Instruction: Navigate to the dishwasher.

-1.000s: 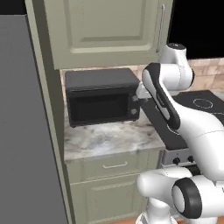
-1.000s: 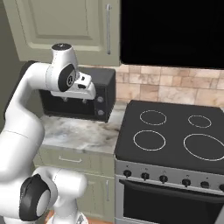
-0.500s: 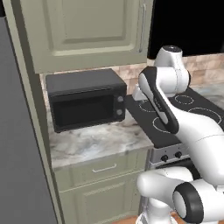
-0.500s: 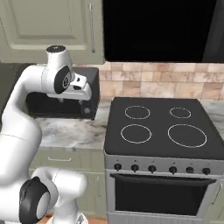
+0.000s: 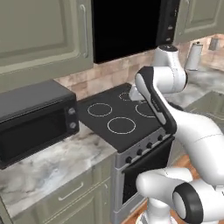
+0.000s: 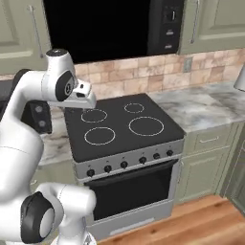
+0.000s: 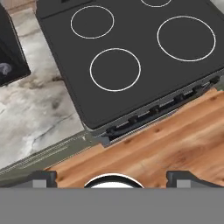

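The dishwasher is out of view. My gripper (image 7: 113,178) hangs over the front edge of the range (image 7: 131,57) and looks down at its cooktop and the wood floor (image 7: 166,144). Its two dark fingertips (image 7: 41,177) stand far apart, open, with nothing between them. In the right base view the hand (image 6: 82,97) hovers above the left side of the range (image 6: 122,127). The arm is folded high over the cooktop (image 5: 122,118).
A black microwave (image 5: 33,120) with round knobs sits on the marble counter (image 5: 48,166) left of the range. More marble counter (image 6: 206,107) and green cabinets (image 6: 206,162) run to the right. A dark built-in microwave hangs above. A dark sliver (image 6: 238,167) shows at the far right edge.
The whole scene has slid left in both base views: the base has turned to the right. The microwave has gone to the left and the range is now central. The arm's pose is unchanged.
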### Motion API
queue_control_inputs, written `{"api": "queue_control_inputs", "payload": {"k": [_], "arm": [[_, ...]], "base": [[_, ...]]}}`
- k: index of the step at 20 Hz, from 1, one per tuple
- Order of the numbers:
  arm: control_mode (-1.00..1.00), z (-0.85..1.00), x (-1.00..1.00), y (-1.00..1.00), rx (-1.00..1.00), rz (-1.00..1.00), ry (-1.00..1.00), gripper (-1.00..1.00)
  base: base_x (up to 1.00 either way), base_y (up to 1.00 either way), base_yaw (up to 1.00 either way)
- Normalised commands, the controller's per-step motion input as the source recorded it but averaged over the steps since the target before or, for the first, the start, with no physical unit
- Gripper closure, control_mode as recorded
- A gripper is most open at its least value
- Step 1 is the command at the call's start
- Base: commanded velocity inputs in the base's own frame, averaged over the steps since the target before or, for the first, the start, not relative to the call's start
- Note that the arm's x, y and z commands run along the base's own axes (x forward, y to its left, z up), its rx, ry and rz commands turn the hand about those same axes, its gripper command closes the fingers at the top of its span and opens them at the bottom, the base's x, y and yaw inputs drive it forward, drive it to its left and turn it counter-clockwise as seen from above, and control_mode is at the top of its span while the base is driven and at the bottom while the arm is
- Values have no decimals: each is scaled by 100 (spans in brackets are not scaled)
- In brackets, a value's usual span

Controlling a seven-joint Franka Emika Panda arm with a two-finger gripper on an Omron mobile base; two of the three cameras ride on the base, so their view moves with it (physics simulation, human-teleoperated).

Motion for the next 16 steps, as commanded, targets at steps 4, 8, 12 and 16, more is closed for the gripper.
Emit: {"api": "queue_control_inputs", "payload": {"k": [4,8,12,16], "arm": [[100,0,0,0,0,0,0,-100],[100,0,0,0,0,0,0,-100],[100,0,0,0,0,0,0,-100],[100,0,0,0,0,0,0,-100]], "base": [[0,-38,-74],[0,-38,-78],[0,-46,-76],[0,-50,-75]]}}
